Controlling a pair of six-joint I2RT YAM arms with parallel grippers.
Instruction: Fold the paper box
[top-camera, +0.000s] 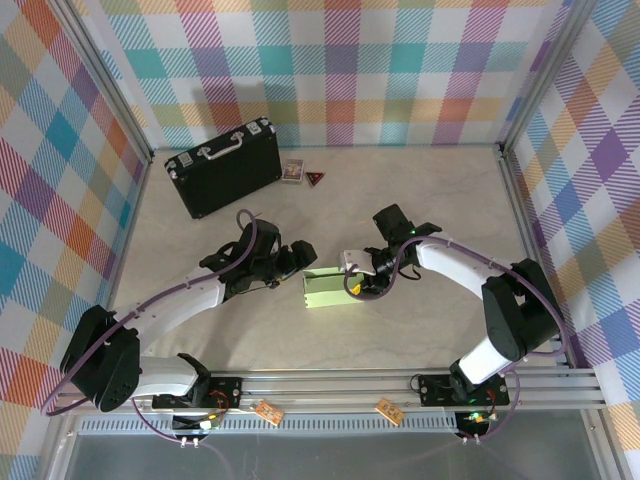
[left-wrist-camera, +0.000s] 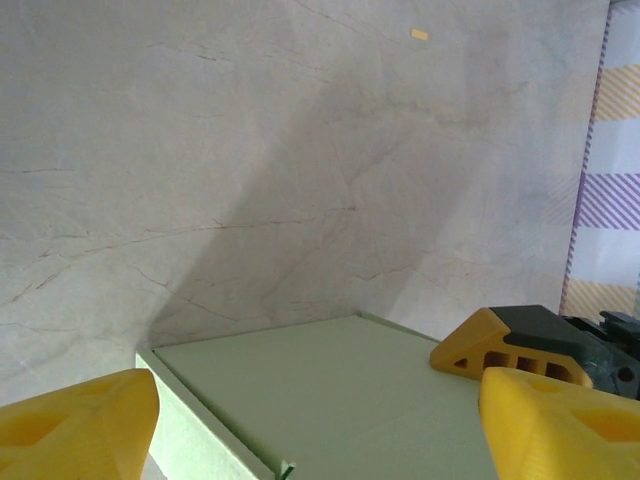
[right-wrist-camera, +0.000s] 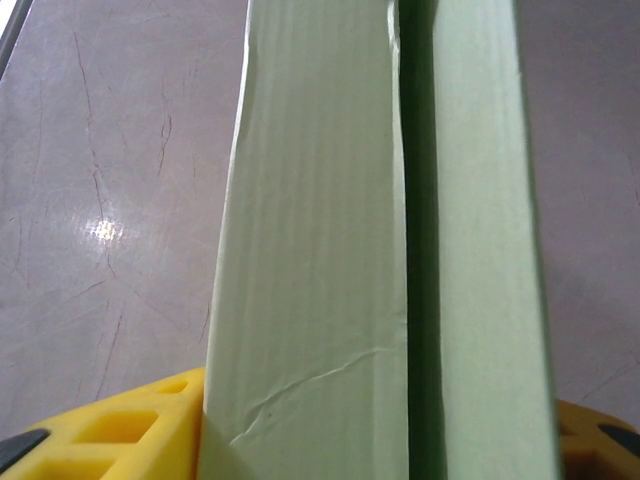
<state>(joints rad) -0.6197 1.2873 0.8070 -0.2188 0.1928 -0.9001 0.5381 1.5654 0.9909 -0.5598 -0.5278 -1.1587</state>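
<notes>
Aluminium rail (top-camera: 330, 380) along the six o'clock edge of the worktop (top-camera: 420, 200) carries both arm bases. Just beyond it, a little on the near side of centre, sits the paper box (top-camera: 333, 288) — pale green card, standing as a shallow rectangular shape rather than a flat sheet.

The left claw (left-wrist-camera: 318, 400) hangs at the box's ten o'clock corner. It is spread wide, with its yellow fingers (left-wrist-camera: 80, 425) to either side of the flat top panel and closed on nothing that I can make out.

The right claw (right-wrist-camera: 380, 410) reaches in from the box's two o'clock. Its wrist view has two card panels running up between the fingers (right-wrist-camera: 130, 430), with a dark gap between them and a small crease low on the wider one. One finger lies against the card. Whether that claw is truly pinching or merely bracketing the panels I cannot tell.

My reading is that the work is late on, with one wall or flap not yet seated against its neighbour. The next move calls for closing that gap — a gentle press from the right while the left steadies the opposite corner, since thin card buckles easily.

Far off at eleven o'clock lies a black briefcase (top-camera: 222, 165), well apart from the box.
</notes>
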